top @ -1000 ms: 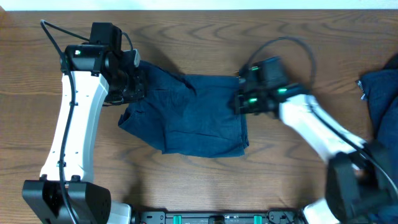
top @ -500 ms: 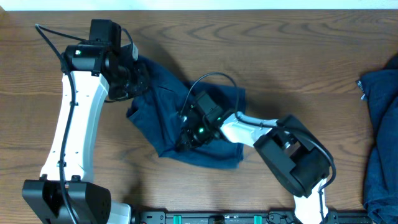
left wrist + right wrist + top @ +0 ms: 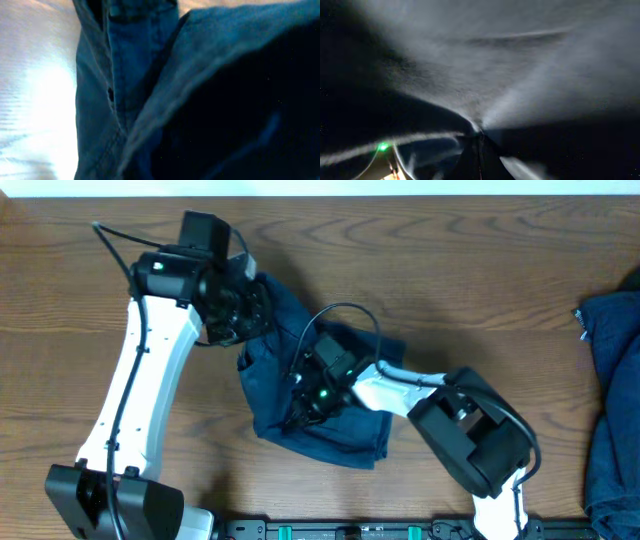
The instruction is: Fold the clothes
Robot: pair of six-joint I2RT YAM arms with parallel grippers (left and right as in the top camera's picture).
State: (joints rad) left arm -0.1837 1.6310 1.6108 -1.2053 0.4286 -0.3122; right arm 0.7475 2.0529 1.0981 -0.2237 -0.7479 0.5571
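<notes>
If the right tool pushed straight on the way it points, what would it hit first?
The dark navy-blue denim-like shorts: the right tool is shut on their cloth, which fills its wrist view; the wooden table probably lies beneath.

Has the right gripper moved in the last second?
Yes, the right gripper swept left across the shorts, away from the unmoved clothes pile on the right.

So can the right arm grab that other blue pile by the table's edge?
Probably not right now. Its tool is shut on the shorts, and it reaches away from the pile. Nothing else blocks the way.
</notes>
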